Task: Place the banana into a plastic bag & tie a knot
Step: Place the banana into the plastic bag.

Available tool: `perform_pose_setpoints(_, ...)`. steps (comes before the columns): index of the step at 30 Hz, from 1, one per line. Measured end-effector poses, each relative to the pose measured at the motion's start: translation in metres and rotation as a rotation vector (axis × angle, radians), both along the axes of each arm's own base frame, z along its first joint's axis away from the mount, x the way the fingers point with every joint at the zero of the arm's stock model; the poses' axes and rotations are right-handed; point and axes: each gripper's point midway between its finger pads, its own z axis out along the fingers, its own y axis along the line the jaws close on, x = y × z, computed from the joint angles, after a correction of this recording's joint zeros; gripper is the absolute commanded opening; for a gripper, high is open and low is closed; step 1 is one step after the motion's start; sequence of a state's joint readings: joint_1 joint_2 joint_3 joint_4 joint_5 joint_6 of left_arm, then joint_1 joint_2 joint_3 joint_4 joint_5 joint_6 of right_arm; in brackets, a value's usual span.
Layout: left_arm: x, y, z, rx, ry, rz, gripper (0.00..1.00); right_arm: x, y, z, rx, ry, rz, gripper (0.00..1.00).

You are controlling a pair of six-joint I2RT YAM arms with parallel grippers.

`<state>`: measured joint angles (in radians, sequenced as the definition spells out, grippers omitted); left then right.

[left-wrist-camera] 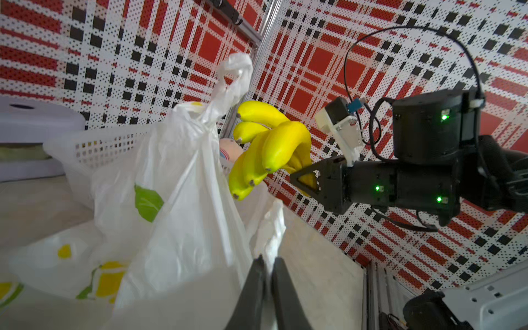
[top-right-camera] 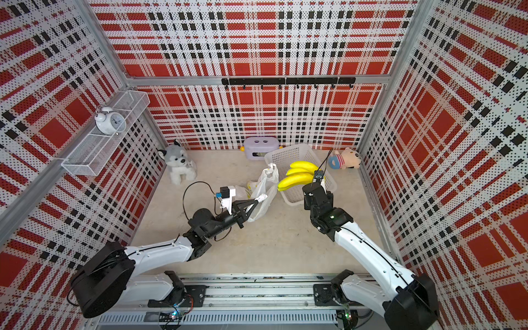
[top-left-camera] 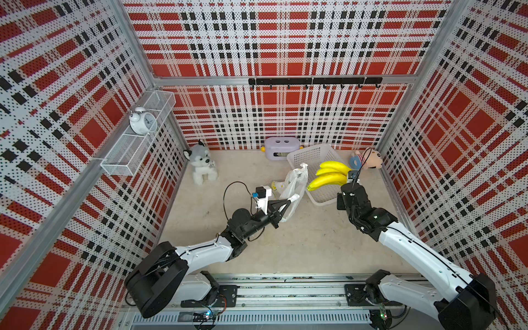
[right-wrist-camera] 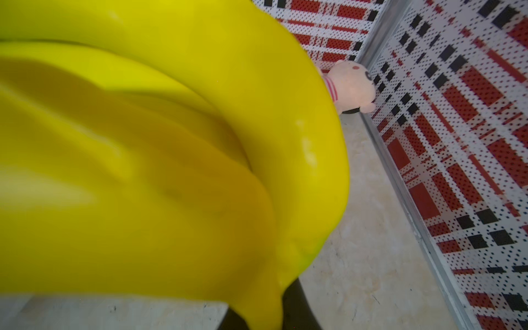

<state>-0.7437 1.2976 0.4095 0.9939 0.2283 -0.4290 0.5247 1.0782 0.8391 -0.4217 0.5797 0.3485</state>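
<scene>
Gripping the banana [top-left-camera: 331,174] — right hand [left-wrist-camera: 306,180]; left hand [left-wrist-camera: 268,260] apparently pinches plastic bag [left-wrist-camera: 185,185].

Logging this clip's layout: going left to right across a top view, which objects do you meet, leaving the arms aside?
Alarm clock → husky plush → plastic bag → banana → pink plush doll.

Light: bright, even, from overhead, with faint shadows on floor [top-left-camera: 285,245] | Top views: sharp, walls [top-left-camera: 57,148] bow at edges | Left wrist: bag [left-wrist-camera: 177,297] blurs near lens | Right wrist: banana [right-wrist-camera: 148,160] fills frame, out of focus, with small glare spots
</scene>
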Motion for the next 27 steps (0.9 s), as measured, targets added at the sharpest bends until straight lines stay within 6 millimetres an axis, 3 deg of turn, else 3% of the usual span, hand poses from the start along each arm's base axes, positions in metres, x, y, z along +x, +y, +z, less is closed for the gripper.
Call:
perform_pose_setpoints(4,-0.003,0.009,-0.015,-0.012,0.018,0.047,0.11,-0.005,0.008,-0.015,0.019,0.040,0.052,0.00)
perform_pose_setpoints(8,-0.003,0.022,-0.010,-0.052,0.011,0.084,0.11,-0.014,0.010,-0.012,0.033,0.019,0.090,0.00)
perform_pose_setpoints(13,-0.006,0.034,0.022,-0.146,-0.045,0.097,0.10,-0.028,0.025,0.012,0.038,-0.085,0.167,0.00)
perform_pose_setpoints(18,-0.010,0.037,0.040,-0.208,-0.063,0.073,0.10,-0.039,0.050,0.033,-0.010,-0.179,0.226,0.00)
perform_pose_setpoints(23,-0.012,0.034,0.056,-0.251,-0.074,0.030,0.10,-0.042,0.055,0.045,-0.109,-0.226,0.179,0.00)
perform_pose_setpoints(27,-0.010,0.036,0.063,-0.281,-0.074,0.008,0.10,-0.045,0.051,0.066,-0.166,-0.287,0.108,0.00)
